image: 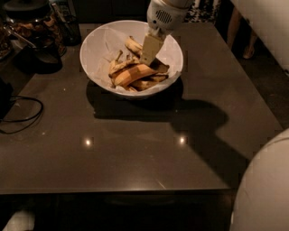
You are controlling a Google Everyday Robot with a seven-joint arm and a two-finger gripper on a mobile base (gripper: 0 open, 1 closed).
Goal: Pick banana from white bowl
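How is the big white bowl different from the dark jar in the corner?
The white bowl is wide, pale and open on top; the jar is darker, narrower and has a lid on. The bowl holds bananas; the jar holds brownish snacks. The gripper reaches down into the bowl, not the jar. Both are round containers holding food.

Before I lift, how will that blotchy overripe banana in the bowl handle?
Likely soft: the long brown-blotched banana looks overripe, so squeezing may bruise it. It lies among other bananas in the wide white bowl, beside the hand; neighbours may shift.
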